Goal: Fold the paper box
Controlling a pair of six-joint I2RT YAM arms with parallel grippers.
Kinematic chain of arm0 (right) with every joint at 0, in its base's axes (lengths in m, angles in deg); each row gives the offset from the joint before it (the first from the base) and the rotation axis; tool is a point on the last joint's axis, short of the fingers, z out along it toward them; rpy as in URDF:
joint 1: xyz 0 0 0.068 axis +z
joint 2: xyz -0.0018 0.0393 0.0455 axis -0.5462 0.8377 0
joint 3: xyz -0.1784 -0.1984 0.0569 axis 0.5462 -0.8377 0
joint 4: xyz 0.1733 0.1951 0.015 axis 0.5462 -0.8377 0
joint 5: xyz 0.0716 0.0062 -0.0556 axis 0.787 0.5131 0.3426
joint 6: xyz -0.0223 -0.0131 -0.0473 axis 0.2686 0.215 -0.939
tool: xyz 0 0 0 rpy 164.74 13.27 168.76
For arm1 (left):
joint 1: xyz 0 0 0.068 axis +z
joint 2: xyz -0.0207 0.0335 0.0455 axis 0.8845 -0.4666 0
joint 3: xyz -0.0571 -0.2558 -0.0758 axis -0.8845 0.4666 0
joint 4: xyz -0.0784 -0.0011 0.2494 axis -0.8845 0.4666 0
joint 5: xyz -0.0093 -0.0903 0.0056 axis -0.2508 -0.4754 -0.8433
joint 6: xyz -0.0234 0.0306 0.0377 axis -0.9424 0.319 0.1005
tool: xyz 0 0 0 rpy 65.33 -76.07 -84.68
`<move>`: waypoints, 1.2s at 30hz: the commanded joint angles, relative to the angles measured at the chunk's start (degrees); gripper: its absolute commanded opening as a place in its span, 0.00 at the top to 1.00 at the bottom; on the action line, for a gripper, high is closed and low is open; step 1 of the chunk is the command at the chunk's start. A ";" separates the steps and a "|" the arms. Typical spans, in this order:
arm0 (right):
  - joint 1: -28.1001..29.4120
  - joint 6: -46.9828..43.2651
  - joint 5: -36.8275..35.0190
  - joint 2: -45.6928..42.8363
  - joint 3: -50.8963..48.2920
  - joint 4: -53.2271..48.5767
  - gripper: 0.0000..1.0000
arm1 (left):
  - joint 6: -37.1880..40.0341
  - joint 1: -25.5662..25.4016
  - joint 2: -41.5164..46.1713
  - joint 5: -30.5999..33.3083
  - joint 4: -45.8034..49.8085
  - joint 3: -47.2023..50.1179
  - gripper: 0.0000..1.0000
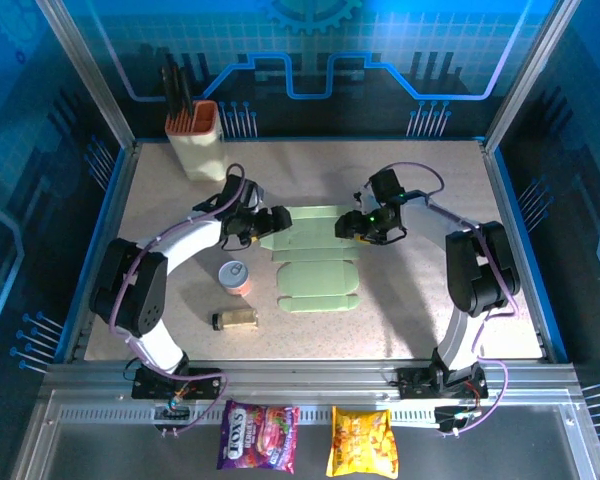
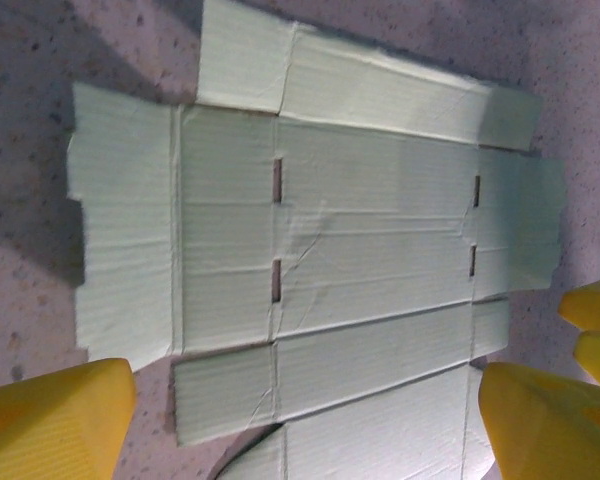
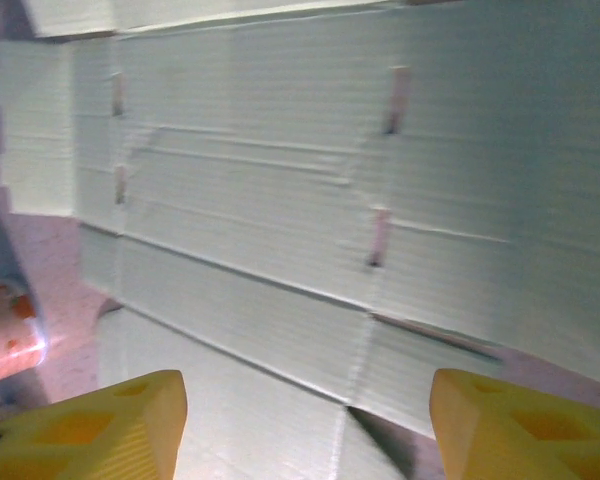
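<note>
The paper box [image 1: 315,258] lies flat on the table as a pale green creased cut-out with flaps and small slots. My left gripper [image 1: 277,222] hovers at its left end, open, with yellow fingers [image 2: 55,425] spread wide over the card [image 2: 320,260]. My right gripper [image 1: 348,228] is at the card's upper right end, also open. Its yellow fingertips [image 3: 110,425] stand far apart above the card [image 3: 310,200]. Nothing sits between either pair of fingers.
A cream knife holder [image 1: 197,140] with an orange rim stands at the back left. A small can [image 1: 237,277] and a little jar [image 1: 235,319] lie near the card's left front. The can's edge [image 3: 5,330] shows in the right wrist view. Two snack bags [image 1: 310,440] rest below the table's front rail.
</note>
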 commanded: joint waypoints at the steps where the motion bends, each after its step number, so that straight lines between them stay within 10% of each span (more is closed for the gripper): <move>1: 2.48 -0.07 7.07 1.41 2.04 0.86 0.36 | 0.78 -0.29 2.18 -1.72 1.26 2.61 0.10; 36: 8.61 -1.07 -0.50 15.21 6.28 -3.94 0.59 | -3.80 -4.40 -4.87 0.98 -0.32 3.85 0.26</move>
